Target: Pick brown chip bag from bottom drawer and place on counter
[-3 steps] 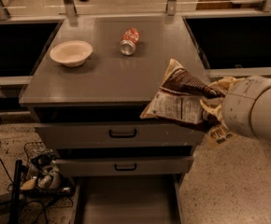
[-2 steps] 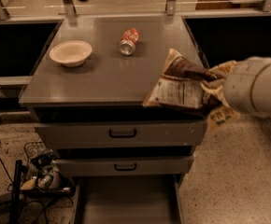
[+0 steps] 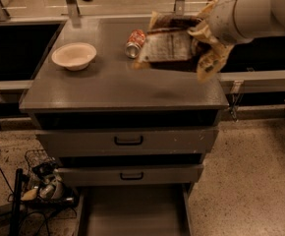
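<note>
The brown chip bag hangs in the air above the right rear part of the counter, its white label panel facing the camera. My gripper is shut on the bag's right edge, and the white arm reaches in from the upper right. The bag's shadow falls on the counter below it. The bottom drawer is pulled out at the foot of the cabinet, and its grey floor is bare.
A white bowl sits on the counter's left side. A red soda can lies on its side near the back, just left of the bag. Two upper drawers with black handles are closed. Cables and a wire basket lie on the floor at left.
The arm has lifted the bag up and to the rear, from in front of the cabinet's right edge to over the counter's back right part.
</note>
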Available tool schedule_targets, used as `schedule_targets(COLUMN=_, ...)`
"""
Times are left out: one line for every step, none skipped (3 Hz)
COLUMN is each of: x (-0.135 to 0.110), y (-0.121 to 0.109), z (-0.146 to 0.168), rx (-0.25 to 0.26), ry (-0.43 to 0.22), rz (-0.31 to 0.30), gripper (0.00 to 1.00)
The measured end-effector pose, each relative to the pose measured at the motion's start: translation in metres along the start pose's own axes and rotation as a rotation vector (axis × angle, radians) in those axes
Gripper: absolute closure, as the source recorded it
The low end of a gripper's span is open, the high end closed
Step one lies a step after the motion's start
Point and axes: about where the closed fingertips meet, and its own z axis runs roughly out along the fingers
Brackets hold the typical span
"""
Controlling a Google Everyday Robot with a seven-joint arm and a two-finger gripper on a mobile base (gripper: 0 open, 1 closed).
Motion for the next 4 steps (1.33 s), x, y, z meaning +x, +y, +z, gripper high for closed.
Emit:
schedule_targets(x=0.002, y=0.001, z=0.0, rx=-0.002, ry=0.004, rz=0.001, gripper=1.0)
schedule_targets(x=0.0, y=0.014, z=0.016, rx=-0.034, ry=-0.016, rz=0.011, gripper=1.0)
schedule_targets(x=0.0, y=0.027, z=0.031, rx=-0.063, ry=-0.035, rz=0.025, gripper=1.0)
schedule_targets(x=0.001, y=0.042, z=0.042, rx=-0.092, ry=-0.046, rz=0.034, gripper=1.0)
